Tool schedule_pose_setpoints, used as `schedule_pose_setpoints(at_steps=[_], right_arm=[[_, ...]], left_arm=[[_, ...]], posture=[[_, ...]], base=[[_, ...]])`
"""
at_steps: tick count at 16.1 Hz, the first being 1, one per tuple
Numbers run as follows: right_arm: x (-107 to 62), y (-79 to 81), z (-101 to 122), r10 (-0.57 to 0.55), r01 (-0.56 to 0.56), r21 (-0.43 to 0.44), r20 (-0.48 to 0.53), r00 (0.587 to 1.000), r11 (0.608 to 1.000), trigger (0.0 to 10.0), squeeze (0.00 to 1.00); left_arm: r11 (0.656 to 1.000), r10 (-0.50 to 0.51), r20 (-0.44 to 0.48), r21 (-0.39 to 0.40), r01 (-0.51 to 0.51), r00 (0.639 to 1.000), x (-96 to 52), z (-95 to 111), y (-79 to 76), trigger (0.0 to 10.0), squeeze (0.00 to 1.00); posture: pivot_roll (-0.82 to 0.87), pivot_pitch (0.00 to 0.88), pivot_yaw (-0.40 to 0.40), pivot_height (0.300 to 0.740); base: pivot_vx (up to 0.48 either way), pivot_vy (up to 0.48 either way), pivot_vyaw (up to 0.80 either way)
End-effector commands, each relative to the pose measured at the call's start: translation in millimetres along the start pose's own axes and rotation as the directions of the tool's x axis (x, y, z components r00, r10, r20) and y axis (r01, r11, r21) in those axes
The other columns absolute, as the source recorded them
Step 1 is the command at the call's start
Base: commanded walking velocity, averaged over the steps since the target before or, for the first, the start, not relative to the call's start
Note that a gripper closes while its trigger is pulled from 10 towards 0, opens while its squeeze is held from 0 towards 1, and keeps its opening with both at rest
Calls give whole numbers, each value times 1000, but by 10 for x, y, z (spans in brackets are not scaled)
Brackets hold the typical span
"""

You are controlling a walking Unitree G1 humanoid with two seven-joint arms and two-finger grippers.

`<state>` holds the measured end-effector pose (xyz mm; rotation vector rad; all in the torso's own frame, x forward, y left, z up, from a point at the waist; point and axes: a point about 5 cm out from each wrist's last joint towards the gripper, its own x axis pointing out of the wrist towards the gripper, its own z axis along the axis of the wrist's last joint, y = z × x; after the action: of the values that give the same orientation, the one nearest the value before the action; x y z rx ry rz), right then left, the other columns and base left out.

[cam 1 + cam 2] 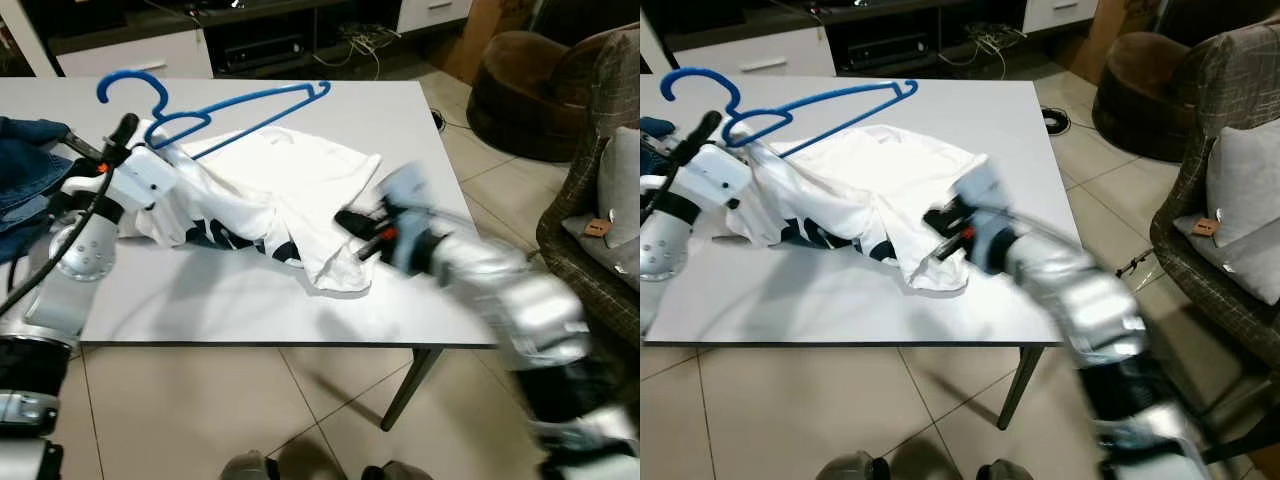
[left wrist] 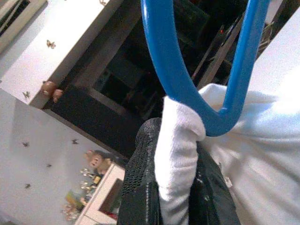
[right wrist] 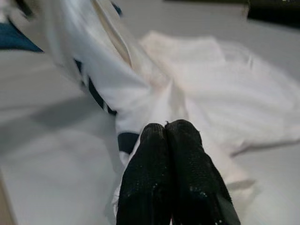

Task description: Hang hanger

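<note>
left eye view: blue hanger [image 1: 215, 108] threaded into white shirt [image 1: 290, 190].

1. the blue plastic hanger [image 1: 215, 108] sits tilted at the far left part of the white surface [image 1: 240, 310], its hook [image 1: 130, 85] curling up and left, its long bar running right.
2. the white shirt [image 1: 290, 200] with dark print lies crumpled beneath it, a fold bunched up against the hanger's lower bend [image 2: 215, 122].
</note>
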<state>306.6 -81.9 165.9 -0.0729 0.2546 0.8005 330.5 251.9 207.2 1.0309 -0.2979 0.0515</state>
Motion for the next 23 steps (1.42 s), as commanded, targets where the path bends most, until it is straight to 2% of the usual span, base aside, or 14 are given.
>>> schedule_pose_setpoints(at_steps=[1, 2, 3, 4, 8, 11, 12, 13, 14, 15, 16, 17, 19, 23], right_arm=[[69, -1, -3, -11, 11, -21, -2, 1000, 1000, 10000, 0], [128, 31, -8, 2, -2, -17, -3, 1000, 1000, 10000, 251], [216, 87, -13, 24, -24, -7, -9, 1000, 1000, 10000, 1000], [281, 139, -22, 49, -49, -3, -15, 999, 999, 10000, 1000], [488, 164, -169, 15, -20, -48, -94, 995, 999, 10000, 1000], [528, 184, -300, 18, -25, -50, -151, 988, 998, 10000, 1000], [540, 166, -372, 1, -10, -53, -177, 984, 999, 10000, 957], [543, 121, -449, -37, 26, -56, -206, 978, 998, 10000, 0], [543, 75, -499, -73, 63, -51, -226, 971, 997, 10000, 0], [540, 57, -515, -85, 75, -50, -234, 969, 996, 8275, 0], [534, 21, -541, -109, 99, -52, -244, 964, 994, 1804, 0], [523, -19, -557, -132, 122, -55, -248, 960, 991, 0, 0], [484, -67, -541, -127, 122, -38, -233, 964, 992, 0, 0], [277, -248, -558, -128, 124, -28, -227, 965, 992, 0, 0]], left_arm=[[1000, -20, 15, -11, 20, 1000, -18, 39, -35, 10000, 0], [999, -29, 17, -18, 29, 999, -27, 47, -65, 10000, 0], [999, -47, 20, -26, 48, 999, -48, 60, -126, 10000, 0], [998, -58, 23, -32, 58, 998, -66, 78, -171, 10000, 0], [995, -80, 9, -50, 81, 997, -162, 80, -270, 10000, 0], [995, -80, -4, -55, 80, 997, -192, 69, -274, 10000, 0], [995, -79, -5, -56, 79, 997, -194, 71, -274, 10000, 0], [995, -79, -6, -57, 78, 997, -191, 76, -274, 10000, 0], [995, -77, -6, -58, 77, 997, -185, 82, -275, 10000, 0], [995, -77, -6, -58, 77, 997, -181, 83, -275, 10000, 0], [995, -77, -6, -59, 76, 997, -176, 88, -277, 10000, 0], [995, -77, -5, -61, 77, 997, -171, 96, -282, 10000, 0], [995, -80, -4, -60, 79, 997, -171, 98, -283, 10000, 0], [996, -77, -12, -52, 77, 997, -188, 68, -262, 10000, 0]], posture=[[-43, 37, 21, 740], [-43, 38, 21, 740], [-43, 38, 21, 740], [-35, 38, 20, 740], [-16, 39, 6, 740], [-16, 42, 4, 740], [-18, 43, 4, 740], [-19, 44, 4, 740], [-19, 44, 4, 740], [-19, 44, 4, 740], [-19, 44, 4, 740], [-19, 44, 4, 740], [-24, 44, 10, 740], [-22, 43, 10, 740]], base=[[0, 0, 0], [0, 0, 0], [0, 0, 0], [0, 0, 0], [0, 0, 0], [0, 0, 0], [0, 0, 0], [0, 0, 0], [0, 0, 0], [0, 0, 0], [0, 0, 0], [0, 0, 0], [0, 0, 0], [0, 0, 0]])
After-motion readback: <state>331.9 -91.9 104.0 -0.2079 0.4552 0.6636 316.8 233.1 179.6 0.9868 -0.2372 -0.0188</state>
